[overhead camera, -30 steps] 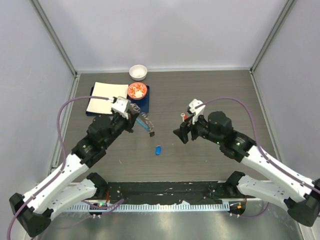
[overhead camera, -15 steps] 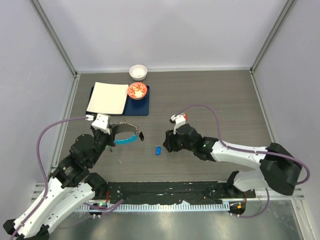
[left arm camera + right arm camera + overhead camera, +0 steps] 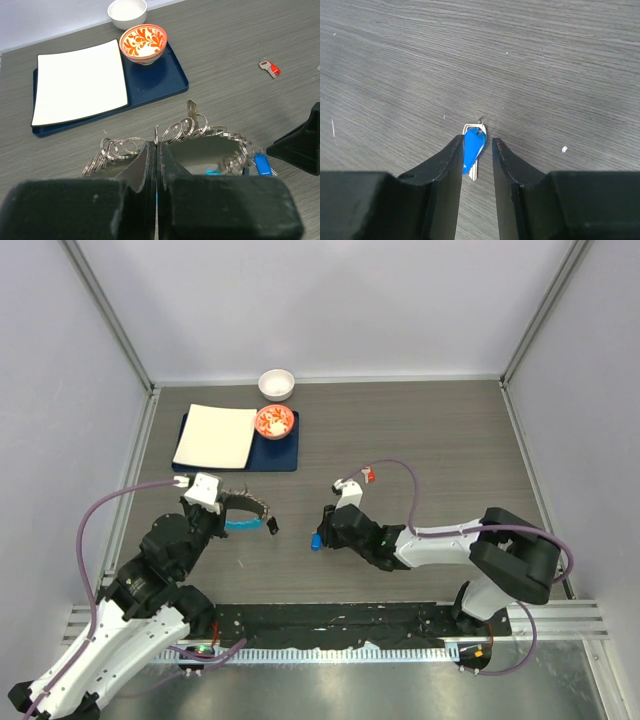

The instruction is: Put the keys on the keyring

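Observation:
My left gripper is shut on the thin ring of the keyring. It holds the bunch of silver keys well above the table at the near left, and the jaws pinch the ring wire. The light-blue strip hangs under the bunch. My right gripper is open and low over the table. Its fingers stand on either side of the blue-capped key, which lies flat and also shows in the top view. The red-capped key lies loose behind the right wrist and shows in the left wrist view.
A dark blue tray at the back left carries a white square plate and an orange-patterned bowl. A white bowl stands behind it by the back wall. The right arm's cable loops above the table.
My left gripper drew back toward the near left with the keyring. My right gripper swung left and down until it straddled the blue key.

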Robot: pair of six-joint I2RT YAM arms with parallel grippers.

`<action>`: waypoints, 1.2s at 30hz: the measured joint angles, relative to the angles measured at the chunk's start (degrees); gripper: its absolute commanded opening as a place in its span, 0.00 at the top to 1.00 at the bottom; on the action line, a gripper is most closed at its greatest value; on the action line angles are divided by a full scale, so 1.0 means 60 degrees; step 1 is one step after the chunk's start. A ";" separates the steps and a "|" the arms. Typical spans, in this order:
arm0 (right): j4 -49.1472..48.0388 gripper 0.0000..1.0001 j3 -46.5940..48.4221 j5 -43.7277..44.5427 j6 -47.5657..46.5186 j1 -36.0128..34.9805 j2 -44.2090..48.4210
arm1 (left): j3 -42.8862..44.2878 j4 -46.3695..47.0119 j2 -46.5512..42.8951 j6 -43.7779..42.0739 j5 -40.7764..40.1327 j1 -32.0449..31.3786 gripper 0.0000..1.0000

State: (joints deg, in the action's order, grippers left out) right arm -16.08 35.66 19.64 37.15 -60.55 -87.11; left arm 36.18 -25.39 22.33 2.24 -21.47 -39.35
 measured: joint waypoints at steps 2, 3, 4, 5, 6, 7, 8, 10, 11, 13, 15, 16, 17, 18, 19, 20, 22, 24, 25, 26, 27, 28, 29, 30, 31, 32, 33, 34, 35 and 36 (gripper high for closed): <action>-0.0131 0.66 0.0000 0.0091 0.0109 -0.0004 -0.0200 | 0.0000 -0.0018 -0.0022 -0.0004 0.0000 0.0000 1.00; -0.0178 0.66 0.0000 0.0120 0.0153 -0.0007 -0.0306 | 0.0000 -0.0029 -0.0036 -0.0007 0.0000 0.0000 1.00; -0.0208 0.66 0.0004 0.0135 0.0189 -0.0007 -0.0386 | 0.0000 -0.0040 -0.0055 -0.0011 0.0000 0.0000 1.00; -0.0251 0.66 0.0004 0.0142 0.0240 -0.0007 -0.0484 | 0.0000 -0.0040 -0.0066 -0.0018 0.0004 0.0000 1.00; -0.0280 0.67 0.0004 0.0142 0.0291 -0.0015 -0.0561 | 0.0000 -0.0040 -0.0084 -0.0029 0.0000 0.0000 1.00; -0.0302 0.68 0.0004 0.0146 0.0331 -0.0015 -0.0623 | 0.0000 -0.0040 -0.0087 -0.0033 0.0000 0.0000 1.00; -0.0324 0.69 0.0004 0.0142 0.0350 -0.0018 -0.0670 | 0.0000 -0.0040 -0.0091 -0.0033 0.0004 0.0000 1.00; -0.0386 0.69 0.0004 0.0142 0.0390 -0.0022 -0.0761 | 0.0000 -0.0044 -0.0091 -0.0040 0.0004 0.0000 1.00; -0.0401 0.70 0.0011 0.0142 0.0408 -0.0022 -0.0798 | 0.0000 -0.0044 -0.0091 -0.0040 0.0004 0.0000 1.00; -0.0433 0.69 0.0029 0.0138 0.0415 -0.0025 -0.0882 | 0.0000 -0.0044 -0.0091 -0.0051 0.0007 0.0000 1.00; -0.0474 0.70 0.0047 0.0138 0.0415 -0.0040 -0.0940 | 0.0000 -0.0044 -0.0091 -0.0062 0.0007 0.0000 1.00; -0.0481 0.70 0.0066 0.0138 0.0415 -0.0047 -0.0973 | 0.0000 -0.0044 -0.0091 -0.0066 0.0007 0.0000 1.00; -0.0499 0.70 0.0080 0.0138 0.0415 -0.0062 -0.0994 | 0.0000 -0.0047 -0.0091 -0.0066 0.0011 0.0000 1.00; -0.0521 0.70 0.0091 0.0138 0.0415 -0.0073 -0.1009 | 0.0000 -0.0047 -0.0091 -0.0066 0.0007 0.0000 1.00; -0.0543 0.70 0.0102 0.0138 0.0415 -0.0080 -0.1027 | 0.0000 -0.0051 -0.0091 -0.0069 0.0007 0.0000 1.00; -0.0546 0.70 0.0120 0.0135 0.0415 -0.0080 -0.1045 | 0.0000 -0.0055 -0.0091 -0.0073 0.0007 0.0000 1.00; -0.0572 0.70 0.0149 0.0135 0.0415 -0.0084 -0.1089 | 0.0000 -0.0080 -0.0095 -0.0120 0.0007 0.0000 1.00; -0.0576 0.70 0.0193 0.0138 0.0415 -0.0084 -0.1133 | 0.0000 -0.0124 -0.0102 -0.0138 0.0007 0.0000 1.00; -0.0579 0.71 0.0219 0.0135 0.0415 -0.0084 -0.1144 | 0.0000 -0.0138 -0.0102 -0.0142 0.0007 0.0000 1.00; -0.0597 0.72 0.0229 0.0138 0.0412 -0.0087 -0.1151 | 0.0000 -0.0157 -0.0102 -0.0153 0.0007 0.0000 1.00; -0.0605 0.73 0.0240 0.0138 0.0415 -0.0087 -0.1166 | 0.0000 -0.0178 -0.0102 -0.0160 0.0007 0.0000 1.00; -0.0605 0.73 0.0251 0.0138 0.0412 -0.0087 -0.1177 | 0.0000 -0.0186 -0.0102 -0.0164 0.0011 0.0000 1.00; -0.0608 0.76 0.0266 0.0138 0.0412 -0.0084 -0.1198 | 0.0000 -0.0186 -0.0102 -0.0164 0.0011 0.0000 1.00; -0.0605 0.77 0.0280 0.0138 0.0412 -0.0084 -0.1228 | 0.0000 -0.0186 -0.0102 -0.0168 0.0007 0.0000 1.00; -0.0605 0.77 0.0299 0.0135 0.0404 -0.0087 -0.1257 | 0.0000 -0.0186 -0.0102 -0.0168 0.0011 0.0000 1.00; -0.0597 0.77 0.0331 0.0138 0.0412 -0.0087 -0.1300 | 0.0000 -0.0189 -0.0102 -0.0168 0.0007 0.0000 1.00; -0.0586 0.78 0.0375 0.0135 0.0412 -0.0084 -0.1341 | 0.0000 -0.0193 -0.0102 -0.0168 0.0007 0.0000 1.00; -0.0568 0.79 0.0423 0.0135 0.0412 -0.0084 -0.1384 | 0.0000 -0.0193 -0.0106 -0.0168 0.0007 0.0000 1.00; -0.0557 0.82 0.0463 0.0135 0.0412 -0.0087 -0.1413 | 0.0000 -0.0197 -0.0109 -0.0168 0.0007 0.0000 1.00; -0.0525 0.83 0.0488 0.0138 0.0415 -0.0087 -0.1424 | 0.0000 -0.0200 -0.0117 -0.0168 0.0007 0.0000 1.00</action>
State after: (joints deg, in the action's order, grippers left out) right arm -19.22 38.59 20.47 39.64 -61.08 -95.66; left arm 36.18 -26.59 21.63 1.23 -21.43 -39.35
